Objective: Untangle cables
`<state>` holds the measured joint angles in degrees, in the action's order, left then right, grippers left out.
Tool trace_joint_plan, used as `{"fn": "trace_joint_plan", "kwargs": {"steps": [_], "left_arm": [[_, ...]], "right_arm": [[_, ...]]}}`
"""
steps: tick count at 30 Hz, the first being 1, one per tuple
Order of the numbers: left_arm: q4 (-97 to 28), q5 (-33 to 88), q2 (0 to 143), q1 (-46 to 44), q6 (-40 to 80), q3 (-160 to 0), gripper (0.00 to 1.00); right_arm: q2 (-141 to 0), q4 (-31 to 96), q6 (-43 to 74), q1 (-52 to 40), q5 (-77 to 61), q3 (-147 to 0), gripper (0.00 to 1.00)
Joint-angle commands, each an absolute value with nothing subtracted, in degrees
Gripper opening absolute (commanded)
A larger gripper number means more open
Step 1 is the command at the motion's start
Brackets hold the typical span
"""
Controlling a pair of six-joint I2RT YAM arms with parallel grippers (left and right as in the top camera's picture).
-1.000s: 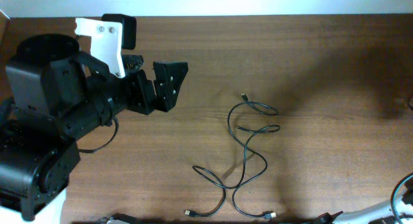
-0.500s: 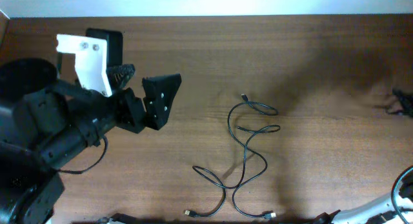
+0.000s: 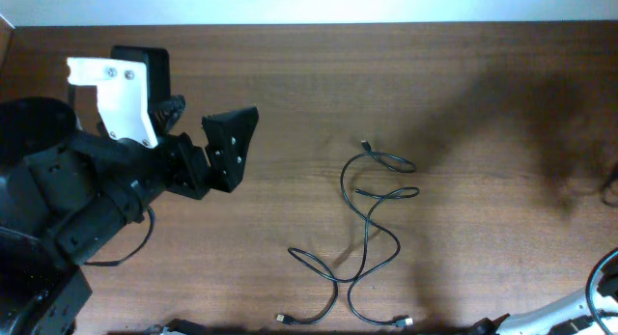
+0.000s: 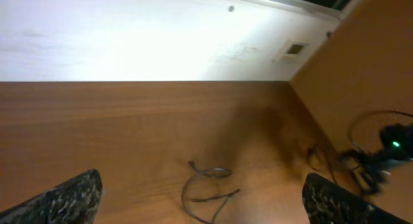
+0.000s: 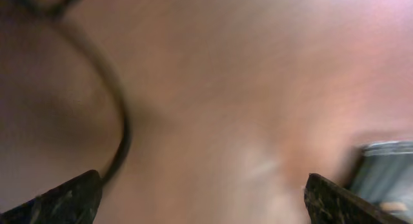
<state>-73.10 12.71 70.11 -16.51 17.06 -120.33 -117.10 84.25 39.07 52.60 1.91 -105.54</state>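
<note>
The cables (image 3: pixel 368 240) are thin black cords lying crossed in loose loops on the wooden table (image 3: pixel 463 103), right of centre. Small plug ends show at the top (image 3: pixel 365 143) and near the front edge (image 3: pixel 283 318). My left gripper (image 3: pixel 200 132) is open and empty, raised well to the left of the cables. In the left wrist view the upper loops of the cables (image 4: pixel 208 187) lie ahead between my wide-apart left gripper fingertips (image 4: pixel 203 204). My right gripper (image 5: pixel 203 201) is open in its blurred wrist view and is outside the overhead view.
A white wall (image 4: pixel 129 37) runs behind the table. A wooden side panel (image 4: pixel 368 62) stands at the right, with a small device with a green light (image 4: pixel 390 146) and thicker arm cables beside it. A thick arm cable (image 3: pixel 601 282) curves at the front right corner.
My left arm has drawn back to the left, away from the cables. Something dark at the right edge half a second ago has almost left the overhead view. The cables have not moved.
</note>
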Motion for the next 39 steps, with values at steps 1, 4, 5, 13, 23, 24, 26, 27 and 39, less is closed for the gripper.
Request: {"fn": "trace_joint_plan", "kwargs": {"steps": [1, 4, 5, 13, 23, 24, 26, 27, 39], "left_arm": [[-73.03, 8.47, 70.98, -16.45, 16.16, -120.46, 1.00], [-73.71, 8.45, 73.10, -16.45, 16.14, -120.46, 1.00], [-74.28, 8.38, 73.78, -16.45, 16.14, -120.46, 1.00], [-74.70, 7.88, 74.89, -16.45, 16.16, -120.46, 0.99], [-74.70, 9.17, 74.94, -16.45, 17.67, -120.46, 0.99], [-74.63, 9.15, 74.94, -16.45, 17.65, -120.46, 0.99], [-74.48, 8.93, 74.94, -16.45, 16.84, -120.46, 0.99], [-74.48, 8.69, 74.94, -16.45, 16.60, -120.46, 0.99], [-76.47, 6.15, 74.94, -16.45, 16.60, -120.46, 0.99]], "right_arm": [[-117.49, 86.67, 41.45, 53.17, 28.29, -105.47, 0.99], [-117.49, 88.53, 41.41, 52.47, 22.41, -104.44, 0.99], [-117.49, 89.08, 41.39, 52.16, 21.12, -104.03, 0.99], [-117.47, 71.61, 24.12, 51.75, 9.32, -104.44, 0.99], [-117.69, 84.36, 35.64, 50.78, 35.24, -108.86, 0.99], [-117.69, 86.17, 35.62, 51.27, 35.38, -108.86, 0.99], [-117.69, 89.21, 34.44, 51.44, 33.67, -108.86, 0.99], [-117.69, 91.02, 34.33, 51.40, 32.77, -108.86, 0.99], [-117.40, 97.36, 13.52, 47.13, 1.98, -105.36, 0.99]]}}
